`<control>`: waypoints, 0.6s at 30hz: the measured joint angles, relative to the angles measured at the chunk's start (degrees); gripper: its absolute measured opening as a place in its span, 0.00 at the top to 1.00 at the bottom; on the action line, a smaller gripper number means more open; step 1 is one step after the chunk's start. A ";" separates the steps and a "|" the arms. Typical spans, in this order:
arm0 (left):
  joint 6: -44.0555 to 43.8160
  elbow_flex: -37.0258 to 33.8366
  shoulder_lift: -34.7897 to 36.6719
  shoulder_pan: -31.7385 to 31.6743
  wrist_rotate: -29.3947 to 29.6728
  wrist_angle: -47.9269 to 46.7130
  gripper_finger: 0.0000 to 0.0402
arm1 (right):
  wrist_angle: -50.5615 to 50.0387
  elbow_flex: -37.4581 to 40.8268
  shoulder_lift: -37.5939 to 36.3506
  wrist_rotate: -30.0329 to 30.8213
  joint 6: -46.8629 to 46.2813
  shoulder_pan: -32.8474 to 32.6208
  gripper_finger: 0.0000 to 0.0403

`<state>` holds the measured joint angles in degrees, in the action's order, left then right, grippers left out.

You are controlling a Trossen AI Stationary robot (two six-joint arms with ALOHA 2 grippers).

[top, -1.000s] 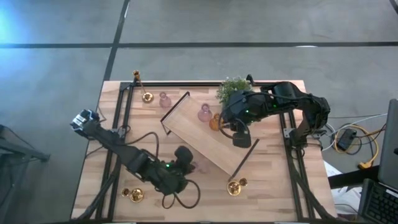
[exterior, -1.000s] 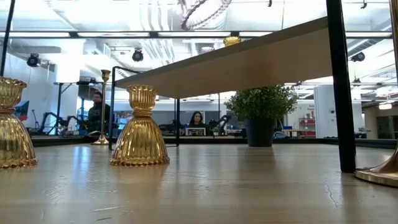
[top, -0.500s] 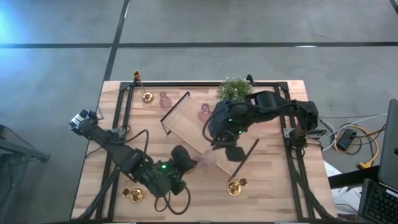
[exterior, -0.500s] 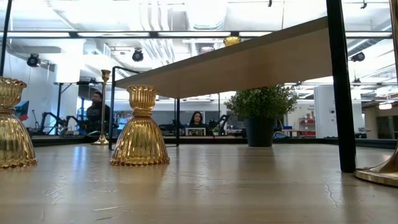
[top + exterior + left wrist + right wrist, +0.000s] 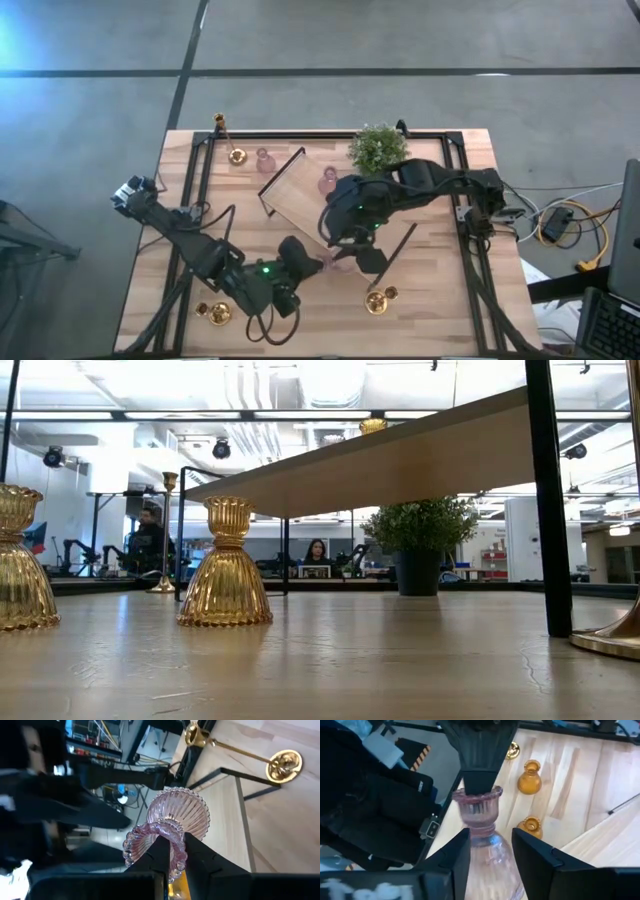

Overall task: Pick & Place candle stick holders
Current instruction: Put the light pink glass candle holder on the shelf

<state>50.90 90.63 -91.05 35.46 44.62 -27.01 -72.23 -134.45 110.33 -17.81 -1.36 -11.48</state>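
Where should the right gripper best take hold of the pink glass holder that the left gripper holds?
Probably on the wide ribbed bell of the pink glass holder, from its base end: the left gripper pinches the cup rim, leaving the bell free.

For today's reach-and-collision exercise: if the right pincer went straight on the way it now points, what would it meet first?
Probably the pink glass holder between its open fingers, held by the left pincer; depth is unclear.

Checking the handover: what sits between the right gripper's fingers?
In the right wrist view, the pink glass holder sits between the right gripper's spread fingers, its rim held by the left gripper.
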 joint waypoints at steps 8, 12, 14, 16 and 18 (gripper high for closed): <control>1.98 0.70 -0.09 0.00 -0.56 0.14 0.91 | -0.40 -0.09 2.67 -2.12 0.52 -0.05 0.60; 2.57 0.92 -0.07 -0.16 -0.38 0.87 0.91 | -0.35 -0.09 3.20 -7.71 0.05 0.07 0.60; 2.40 0.95 -0.06 -0.20 -0.43 1.03 0.91 | 0.03 -0.09 3.26 -9.01 -0.33 0.03 0.60; 2.60 0.96 0.00 -0.20 -0.56 1.10 0.91 | 0.05 -0.09 3.20 -8.46 -0.41 -0.08 0.59; 3.09 0.96 0.00 -0.24 -0.30 1.35 0.91 | -0.06 -0.09 3.18 -7.43 0.12 -0.16 0.59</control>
<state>53.99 91.59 -91.05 35.23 44.32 -25.66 -72.30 -134.54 113.51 -25.24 -1.25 -11.64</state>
